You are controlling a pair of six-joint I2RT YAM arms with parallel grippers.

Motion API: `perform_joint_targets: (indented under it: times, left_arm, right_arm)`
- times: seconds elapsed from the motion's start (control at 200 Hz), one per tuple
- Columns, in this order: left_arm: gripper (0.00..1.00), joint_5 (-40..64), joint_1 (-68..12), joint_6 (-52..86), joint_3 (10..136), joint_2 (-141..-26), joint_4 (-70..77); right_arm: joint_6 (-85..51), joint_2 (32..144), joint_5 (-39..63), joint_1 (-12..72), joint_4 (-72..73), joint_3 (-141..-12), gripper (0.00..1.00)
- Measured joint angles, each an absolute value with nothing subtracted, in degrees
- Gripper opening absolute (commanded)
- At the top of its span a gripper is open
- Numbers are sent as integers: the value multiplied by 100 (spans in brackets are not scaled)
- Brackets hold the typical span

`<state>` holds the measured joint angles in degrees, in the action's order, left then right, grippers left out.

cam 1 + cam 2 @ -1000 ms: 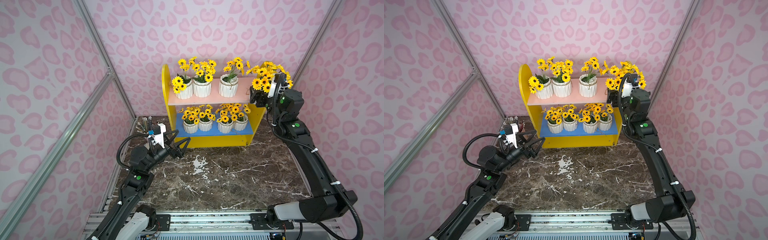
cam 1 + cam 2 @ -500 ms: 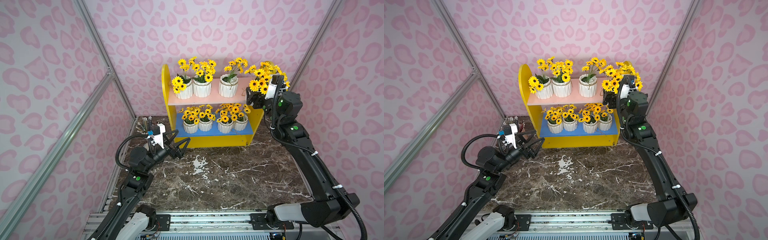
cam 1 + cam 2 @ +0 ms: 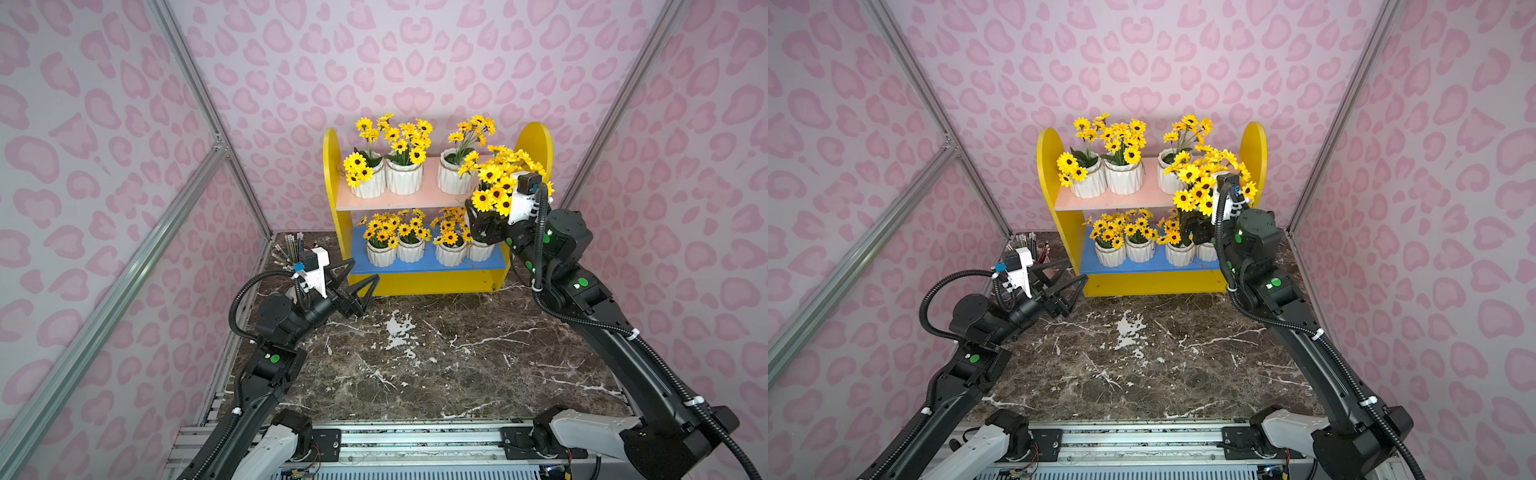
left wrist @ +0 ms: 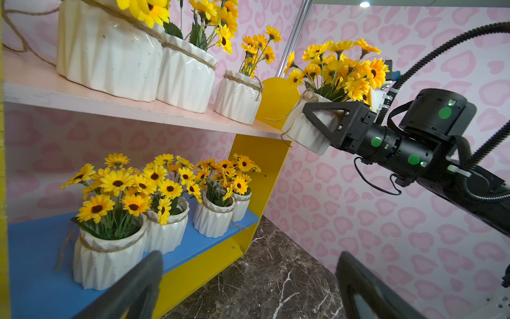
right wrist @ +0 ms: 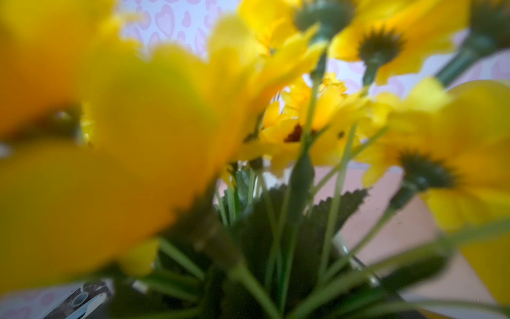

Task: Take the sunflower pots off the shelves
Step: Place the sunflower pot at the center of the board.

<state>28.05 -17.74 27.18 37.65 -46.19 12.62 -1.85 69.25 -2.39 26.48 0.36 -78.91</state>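
Note:
The shelves point(image 3: 415, 283) point(image 3: 1142, 286) stand at the back of the table. Three sunflower pots point(image 3: 404, 179) sit on the pink upper board point(image 4: 110, 106), and several more point(image 3: 411, 251) on the blue lower board. My right gripper point(image 3: 482, 224) point(image 3: 1196, 227) is shut on another sunflower pot point(image 4: 306, 132), holding it tilted in the air off the upper board's right front corner. Its flowers point(image 5: 303, 132) fill the right wrist view and hide the jaws there. My left gripper point(image 3: 365, 270) point(image 3: 1077, 270) point(image 4: 248, 265) hangs open and empty by the shelves' lower left front.
A cup of pencils point(image 3: 291, 249) stands at the back left, just behind my left wrist. Pink patterned walls with aluminium posts point(image 3: 208, 124) close in both sides. The dark marble tabletop point(image 3: 415, 353) stretches in front of the shelves to a metal rail point(image 3: 415, 440).
My right gripper has carried the sunflower pot leftward and toward the table's front, away from the shelves' right side panel. The left arm has not moved.

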Motion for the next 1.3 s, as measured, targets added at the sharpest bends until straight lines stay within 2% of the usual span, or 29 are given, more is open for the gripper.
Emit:
perform_joint_targets:
  times: [0.18,0.345,0.585,0.85,1.3]
  left_arm:
    - [99,2300,-1772,2633,3774,-4335,1090]
    - [99,1415,-1743,2536,3774,-3955,845]
    - [100,261,-1619,2504,3634,-3430,749]
    - [100,-3,-1586,2510,3616,-3514,681]
    - [100,-19,-1586,2554,3594,-3642,668]
  right_arm:
    - [-86,6729,-287,3326,464,-7105,0]
    - [19,6764,-191,4012,1013,-6261,0]
    - [25,7380,73,4880,2547,-4980,0]
    - [-19,8853,467,5234,4040,-4790,0]
    - [-252,11723,869,5096,6145,-5454,0]
